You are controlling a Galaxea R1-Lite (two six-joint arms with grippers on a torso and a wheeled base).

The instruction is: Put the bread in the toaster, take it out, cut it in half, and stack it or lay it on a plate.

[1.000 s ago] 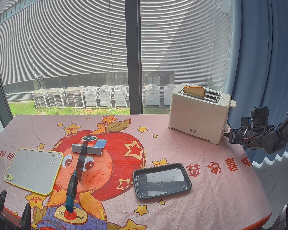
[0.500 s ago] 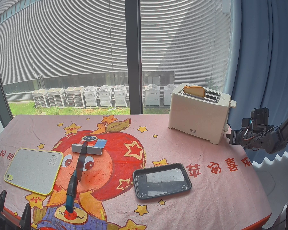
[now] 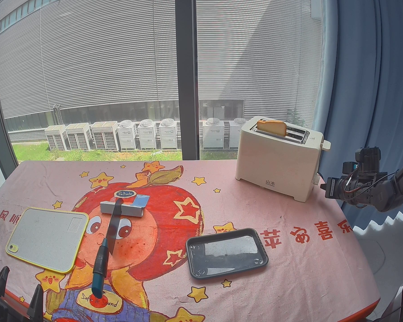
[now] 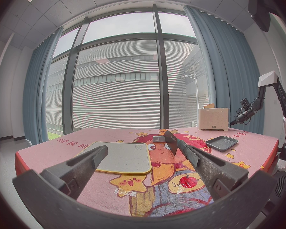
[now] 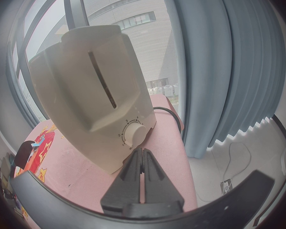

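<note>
Cream plastic toaster (image 3: 280, 162) stands at the far right of the table, near the curtain. The bread (image 3: 272, 127) sits upright in the slot on the near side, with its top edge well proud of the casing. The lever knob (image 3: 326, 145) sits high on the end face. In my judgement the slice is in the raised position; whether it has been toasted cannot be determined.

The right gripper (image 5: 142, 156) is level with that end face, close to it but not touching, fingers pressed together and holding nothing. Judged purpose: a closed tip serves as a single blunt point for working the lever.

The left gripper (image 4: 142, 147) hangs low at the near left edge of the table, jaws wide apart and empty. The cutting board (image 3: 45, 238) and knife (image 3: 105, 247) lie just beyond it, so it appears placed for the cutting step. The knife's blade leans on a small grey rest (image 3: 123, 208) with the handle toward the robot, which keeps the handle clear for a grasp. The dark plate (image 3: 226, 252) lies bare between board and toaster.

View comparison: the head view establishes the bread's height and the layout. The right wrist view supplies the control face, namely the lever slot (image 5: 101, 80), the numbered dial (image 5: 135, 135) and the closed fingertips. The left wrist view confirms the spread of its own jaws.
</note>
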